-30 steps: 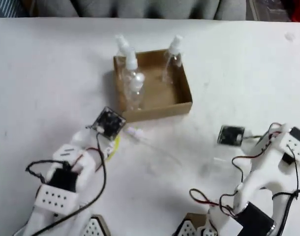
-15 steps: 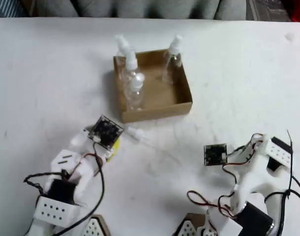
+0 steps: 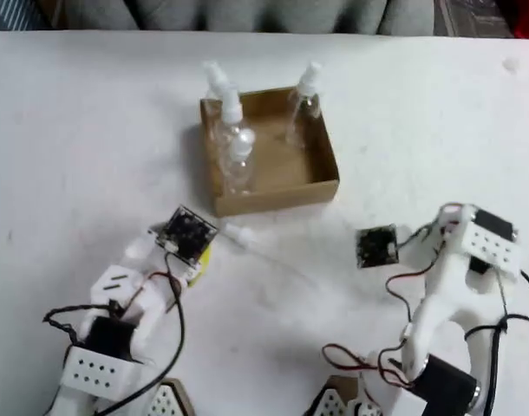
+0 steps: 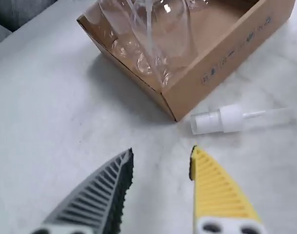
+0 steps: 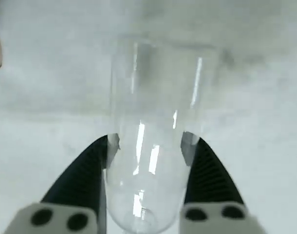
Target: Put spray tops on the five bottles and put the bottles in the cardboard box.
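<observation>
The cardboard box (image 3: 323,184) stands at the table's middle with several clear bottles (image 3: 233,130) upright in it, each with a spray top. A loose white spray top (image 3: 239,234) lies on the table just in front of the box's near corner, its thin tube trailing away; it is also the spray top (image 4: 221,119) in the left wrist view. My left gripper (image 4: 161,153) is open just short of it, nothing between the fingers. My right gripper (image 5: 151,141) is shut on a clear topless bottle (image 5: 163,87), fingers pressed on both its sides.
The right arm (image 3: 460,260) stands in front of the box and to its right, the left arm (image 3: 126,295) at the near left. Cables loop around both arms. Bare white table surrounds the box.
The right arm has swung inward from the right edge toward the table's middle. The left arm drew back a little toward the near edge, then held still.
</observation>
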Robot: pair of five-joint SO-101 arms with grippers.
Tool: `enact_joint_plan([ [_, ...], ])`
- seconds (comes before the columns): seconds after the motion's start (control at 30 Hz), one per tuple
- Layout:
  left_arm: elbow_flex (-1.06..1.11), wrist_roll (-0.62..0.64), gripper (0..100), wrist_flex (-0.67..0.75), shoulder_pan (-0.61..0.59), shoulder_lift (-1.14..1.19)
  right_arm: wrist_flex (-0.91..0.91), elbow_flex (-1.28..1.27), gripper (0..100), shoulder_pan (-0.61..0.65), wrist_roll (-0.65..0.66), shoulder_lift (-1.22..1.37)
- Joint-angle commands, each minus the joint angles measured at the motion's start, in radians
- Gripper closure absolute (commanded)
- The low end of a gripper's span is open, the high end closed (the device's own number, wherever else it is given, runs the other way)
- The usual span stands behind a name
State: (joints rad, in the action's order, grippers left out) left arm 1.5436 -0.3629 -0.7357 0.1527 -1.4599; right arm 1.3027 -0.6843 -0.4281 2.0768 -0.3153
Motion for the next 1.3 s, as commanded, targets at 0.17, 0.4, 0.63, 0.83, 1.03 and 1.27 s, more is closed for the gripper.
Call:
enact_joint_plan([
  [0.17,0.040,-0.100,82,0.011,-0.001,-0.022,0.070,0.058,98.0,0.320,0.123,0.002],
  [0.4,0.072,-0.104,82,0.077,0.001,-0.022,-0.047,0.055,75.9,0.415,-0.058,0.159],
  [0.63,0.084,-0.110,82,0.101,0.002,-0.022,0.005,0.206,67.6,0.412,-0.278,0.193],
  [0.83,0.084,-0.110,82,0.101,0.001,-0.022,0.173,0.437,67.6,0.412,-0.562,0.193],
  [1.03,0.084,-0.110,82,0.101,0.001,-0.022,0.352,0.583,79.7,0.410,-0.964,0.193],
  [1.27,0.086,-0.110,82,0.101,0.001,-0.022,0.418,0.583,96.5,0.305,-1.404,0.199],
])
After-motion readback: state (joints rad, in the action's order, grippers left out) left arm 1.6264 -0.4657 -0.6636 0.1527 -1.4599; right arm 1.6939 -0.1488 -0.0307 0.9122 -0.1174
